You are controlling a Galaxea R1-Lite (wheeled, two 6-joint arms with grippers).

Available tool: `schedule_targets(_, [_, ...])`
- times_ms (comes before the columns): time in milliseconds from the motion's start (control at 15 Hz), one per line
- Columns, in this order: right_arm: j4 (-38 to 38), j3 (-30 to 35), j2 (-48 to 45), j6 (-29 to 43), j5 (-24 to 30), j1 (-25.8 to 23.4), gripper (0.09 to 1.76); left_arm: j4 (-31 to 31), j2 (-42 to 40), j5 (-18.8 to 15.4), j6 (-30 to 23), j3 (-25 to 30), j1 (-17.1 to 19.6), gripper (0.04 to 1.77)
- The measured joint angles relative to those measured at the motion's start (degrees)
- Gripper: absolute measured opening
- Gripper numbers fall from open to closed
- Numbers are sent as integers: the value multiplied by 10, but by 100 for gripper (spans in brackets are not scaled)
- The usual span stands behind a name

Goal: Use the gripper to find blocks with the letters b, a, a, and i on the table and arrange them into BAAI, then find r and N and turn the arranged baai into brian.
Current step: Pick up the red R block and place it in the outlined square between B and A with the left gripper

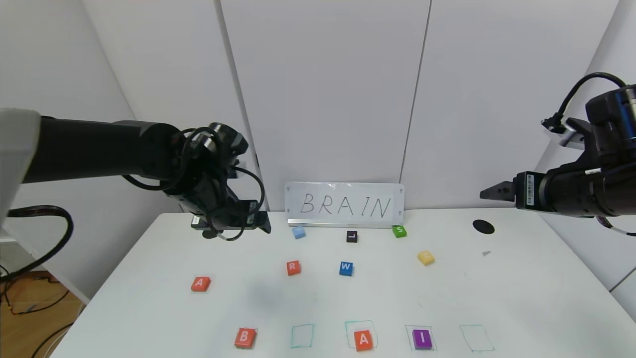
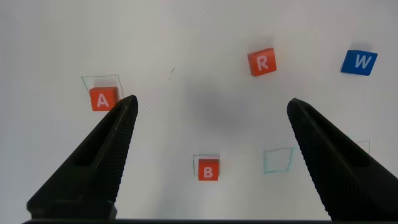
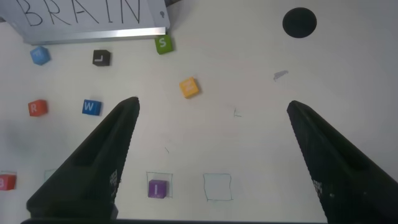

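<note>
Hard to read on the yellow N (image 1: 426,257): letter faint from the head view, no clearer from the right wrist (image 3: 189,87). Light-blue block (image 1: 298,232) by the sign (image 1: 345,205) equally unreadable. Left gripper (image 1: 232,221) up high over the far left of the table (image 1: 521,298), half buried in its own cables from the head view; left wrist view settles it, fingers (image 2: 99,162) spread wide with nothing between them. Right gripper (image 1: 492,193) raised off the right edge, plainly showing from the head; its own camera shows both fingers (image 3: 93,165) wide apart, empty.

Front row: B (image 1: 245,337), a bare green square (image 1: 302,336), A (image 1: 363,340) and purple I (image 1: 422,339) on their squares, another bare square (image 1: 476,338) at the right end. Second A (image 1: 200,284) alone to the left, well apart from the row. R (image 1: 293,267) mid-table, near the blue W (image 1: 346,268). Black L (image 1: 352,236) and green S (image 1: 399,231) close to the sign.

Left wrist catches A (image 2: 103,99), B (image 2: 208,169), R (image 2: 262,63), W (image 2: 359,62); I out of its view. Right wrist takes I (image 3: 157,188), S (image 3: 163,43); B cut off at the edge.
</note>
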Motion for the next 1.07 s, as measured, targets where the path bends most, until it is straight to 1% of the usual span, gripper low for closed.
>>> schedule_targets(133, [0, 0, 1, 0, -1, 0, 171, 33, 39, 8, -32, -48, -14, 170])
schedule_targets(333, [0, 0, 3, 0, -2, 0, 171, 85, 104, 9, -73, -125, -26, 171])
schedule_targets(467, [0, 0, 4, 0, -3, -1, 171, 93, 141, 9, -88, -155, -35, 171])
schedule_targets(533, [0, 0, 5, 0, -3, 0, 171, 92, 158, 9, -94, -162, -41, 171])
schedule_targets(600, [0, 0, 5, 0, -4, 10, 171, 91, 172, 9, -103, -167, -47, 171])
schedule_targets(733, [0, 0, 5, 0, -3, 61, 171, 78, 196, 9, -117, -171, -55, 171])
schedule_targets(800, [0, 0, 6, 0, -3, 73, 171, 65, 206, 9, -129, -172, -56, 171])
schedule_targets(867, [0, 0, 6, 0, -3, 67, 171, 55, 215, 9, -139, -172, -56, 171])
schedule_targets(1000, [0, 0, 8, 0, -4, 22, 171, 49, 231, 10, -146, -173, -58, 172])
schedule_targets(1067, [0, 0, 9, 0, -4, 10, 171, 49, 237, 10, -154, -173, -58, 172])
